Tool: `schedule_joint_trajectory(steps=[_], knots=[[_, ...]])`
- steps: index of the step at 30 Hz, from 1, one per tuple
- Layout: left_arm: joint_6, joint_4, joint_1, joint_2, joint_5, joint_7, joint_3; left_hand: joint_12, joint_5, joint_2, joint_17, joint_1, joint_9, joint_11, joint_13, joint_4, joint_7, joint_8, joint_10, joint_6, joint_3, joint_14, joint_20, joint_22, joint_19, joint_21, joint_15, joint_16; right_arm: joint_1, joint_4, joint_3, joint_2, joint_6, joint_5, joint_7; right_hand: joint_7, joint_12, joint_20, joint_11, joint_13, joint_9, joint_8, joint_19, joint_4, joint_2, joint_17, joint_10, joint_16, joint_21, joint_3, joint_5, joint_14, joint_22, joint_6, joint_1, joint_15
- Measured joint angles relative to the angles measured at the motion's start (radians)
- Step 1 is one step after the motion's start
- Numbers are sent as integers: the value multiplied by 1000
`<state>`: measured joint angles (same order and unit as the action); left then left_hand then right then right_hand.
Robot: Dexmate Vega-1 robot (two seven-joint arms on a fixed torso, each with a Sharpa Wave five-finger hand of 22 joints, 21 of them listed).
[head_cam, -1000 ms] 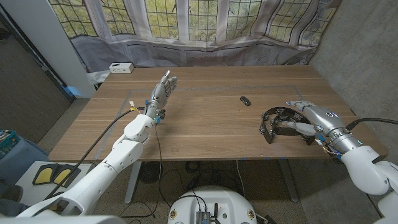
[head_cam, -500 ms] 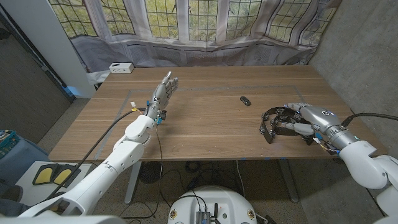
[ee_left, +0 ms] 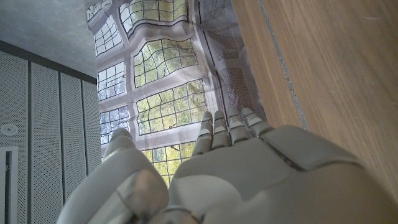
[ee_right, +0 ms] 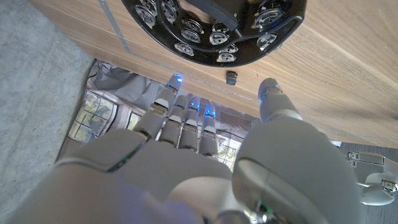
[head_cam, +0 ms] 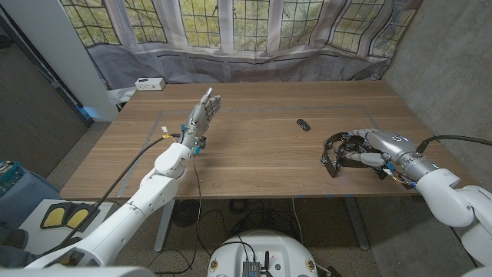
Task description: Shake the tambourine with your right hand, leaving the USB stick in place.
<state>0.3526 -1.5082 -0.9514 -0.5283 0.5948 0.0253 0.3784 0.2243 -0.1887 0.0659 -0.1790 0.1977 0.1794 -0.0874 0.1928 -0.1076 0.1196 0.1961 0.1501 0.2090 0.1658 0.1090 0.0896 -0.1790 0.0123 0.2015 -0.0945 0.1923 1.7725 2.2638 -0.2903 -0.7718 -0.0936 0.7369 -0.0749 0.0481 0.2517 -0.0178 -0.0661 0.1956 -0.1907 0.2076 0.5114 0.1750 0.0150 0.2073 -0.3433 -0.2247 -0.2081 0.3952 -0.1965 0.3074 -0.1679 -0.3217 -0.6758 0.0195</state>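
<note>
A black tambourine (head_cam: 339, 149) with metal jingles lies on the right side of the wooden table (head_cam: 254, 158); it also shows in the right wrist view (ee_right: 214, 28). My right hand (head_cam: 379, 146) is at its right rim, fingers stretched out over the rim and thumb along the near side, not closed on it. From the wrist, the right hand (ee_right: 205, 155) shows fingers extended. A small dark USB stick (head_cam: 303, 124) lies farther back and left of the tambourine, and is visible as a small USB stick (ee_right: 231, 77). My left hand (head_cam: 202, 114) stands open over the table's left half, seen up close as the left hand (ee_left: 236, 162).
A white box (head_cam: 149, 83) sits at the table's far left corner. A curtain and leaded windows run behind the table. A grey wall stands close on the right. A cable (head_cam: 134, 165) runs along my left arm.
My right hand has moved down toward the tambourine, and its fingers still reach over the right rim. The tambourine, USB stick and left hand have not moved.
</note>
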Motion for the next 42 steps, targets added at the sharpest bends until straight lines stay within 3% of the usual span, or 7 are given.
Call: schedule_joint_trajectory(steps=[22,42], knots=[[-11,-25,-11,-7,-5,10,1,-9,0,5,2,5,0,0,0,0,0,0,0,0,0,0,0,0,0,0,0,0,-32,-22,46,-90,-57,7,-89,-9,0,6,11,2,0,-4,17,7,11,5,-11,-1,0,23,0,21,0,9,-41,-13],[-20,-40,-15,-13,-11,20,-1,-9,0,5,2,5,0,0,0,0,0,-4,0,0,0,0,-5,0,-5,0,0,0,-61,-63,86,-161,-86,-19,-116,-12,0,7,16,2,0,-4,18,-1,1,4,-16,-1,0,31,0,21,0,-13,-51,-14]])
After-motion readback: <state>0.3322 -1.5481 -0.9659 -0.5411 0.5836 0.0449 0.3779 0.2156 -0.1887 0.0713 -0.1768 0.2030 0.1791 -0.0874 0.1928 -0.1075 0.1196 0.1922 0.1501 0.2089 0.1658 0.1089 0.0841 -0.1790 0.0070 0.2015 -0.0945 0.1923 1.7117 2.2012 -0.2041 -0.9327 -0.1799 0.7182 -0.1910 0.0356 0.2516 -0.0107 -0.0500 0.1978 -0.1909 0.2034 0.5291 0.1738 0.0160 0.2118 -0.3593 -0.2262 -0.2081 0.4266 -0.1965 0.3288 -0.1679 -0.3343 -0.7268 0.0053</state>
